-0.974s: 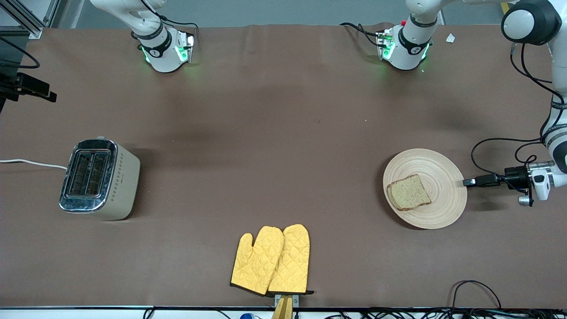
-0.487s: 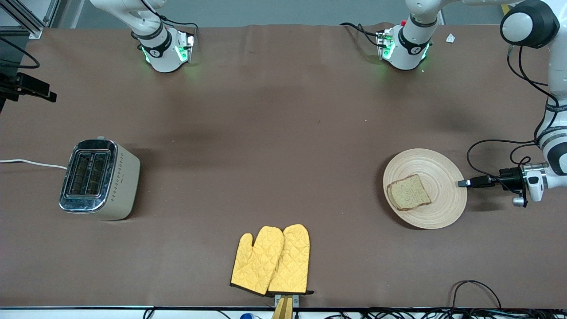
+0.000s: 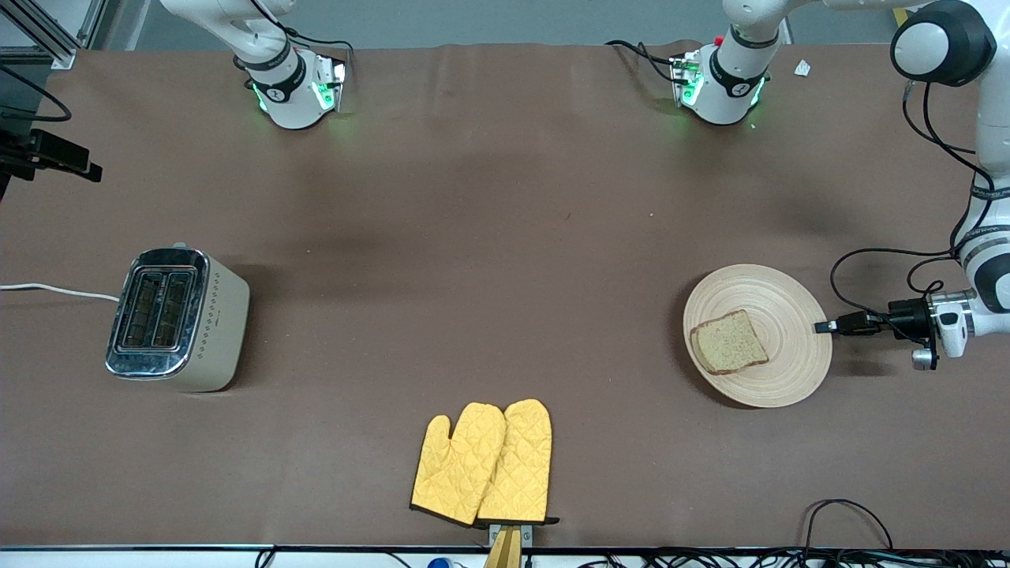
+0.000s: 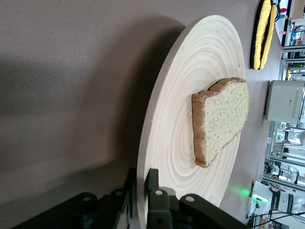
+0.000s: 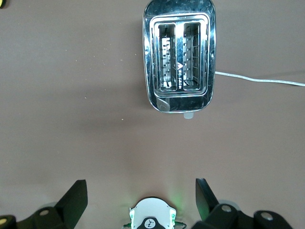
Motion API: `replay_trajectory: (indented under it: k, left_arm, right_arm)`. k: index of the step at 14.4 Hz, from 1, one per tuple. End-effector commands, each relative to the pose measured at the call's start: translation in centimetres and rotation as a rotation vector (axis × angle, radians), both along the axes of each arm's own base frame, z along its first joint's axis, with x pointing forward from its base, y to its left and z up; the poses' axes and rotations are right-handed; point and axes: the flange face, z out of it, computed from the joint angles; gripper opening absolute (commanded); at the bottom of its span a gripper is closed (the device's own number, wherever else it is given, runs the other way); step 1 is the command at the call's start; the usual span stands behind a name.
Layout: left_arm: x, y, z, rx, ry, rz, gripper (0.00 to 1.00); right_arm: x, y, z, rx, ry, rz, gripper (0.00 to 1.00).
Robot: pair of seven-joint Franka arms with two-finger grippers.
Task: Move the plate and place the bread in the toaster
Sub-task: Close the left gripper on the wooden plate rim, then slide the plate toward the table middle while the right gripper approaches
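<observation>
The light tan wooden plate (image 3: 781, 371) lies toward the left arm's end of the table, with the slice of brown speckled bread (image 3: 727, 343) on it. My left gripper (image 3: 822, 326) is low at the plate's rim. In the left wrist view its fingers (image 4: 153, 179) straddle the plate's rim (image 4: 200, 52) and are shut on it; the bread (image 4: 224, 114) lies past them. The cream toaster (image 3: 177, 319) stands at the right arm's end, both slots empty. My right gripper (image 5: 139, 183) is open and empty, high over the table, with the toaster (image 5: 179, 57) in its view.
A pair of yellow oven mitts (image 3: 483, 464) lies near the table's front edge at the middle. The toaster's white cord (image 3: 55, 290) runs off the table's end. Both arm bases stand along the table's back edge.
My left gripper has slid a little toward the plate, so its fingers now sit over the rim. The plate, the bread and the toaster have not moved.
</observation>
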Motion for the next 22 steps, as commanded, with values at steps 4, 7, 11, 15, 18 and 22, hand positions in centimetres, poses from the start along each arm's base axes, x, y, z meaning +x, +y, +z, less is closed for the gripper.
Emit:
replay_trajectory:
  k: [4,7,11,15,18,22]
  left_arm:
    - [0.4,-0.2,0.8,-0.024,-0.019,-0.026,0.07]
    - [0.9,-2.4,2.2,-0.105,-0.006,-0.09,0.0]
    - [2.1,-6.6,5.2,-0.174,0.016,-0.144,0.0]
    - [2.6,-12.4,8.0,-0.236,0.025,-0.217,0.0]
    - [2.0,-16.7,8.3,-0.269,0.067,-0.234,0.0]
    - [0.2,-23.9,7.4,-0.255,0.057,-0.159,0.0]
  right_arm:
    - [-0.1,-0.7,-0.3,0.073,-0.008,-0.003,1.0]
    - [0.7,-1.2,-3.1,0.119,-0.025,-0.018,1.0]
    - [2.5,3.3,-9.6,0.156,-0.074,0.017,1.0]
    - [3.4,8.1,-18.1,0.175,-0.153,0.033,1.0]
    - [4.0,10.1,-22.7,0.22,-0.144,-0.003,1.0]
    - [5.3,11.9,-28.5,0.287,-0.112,-0.081,1.0]
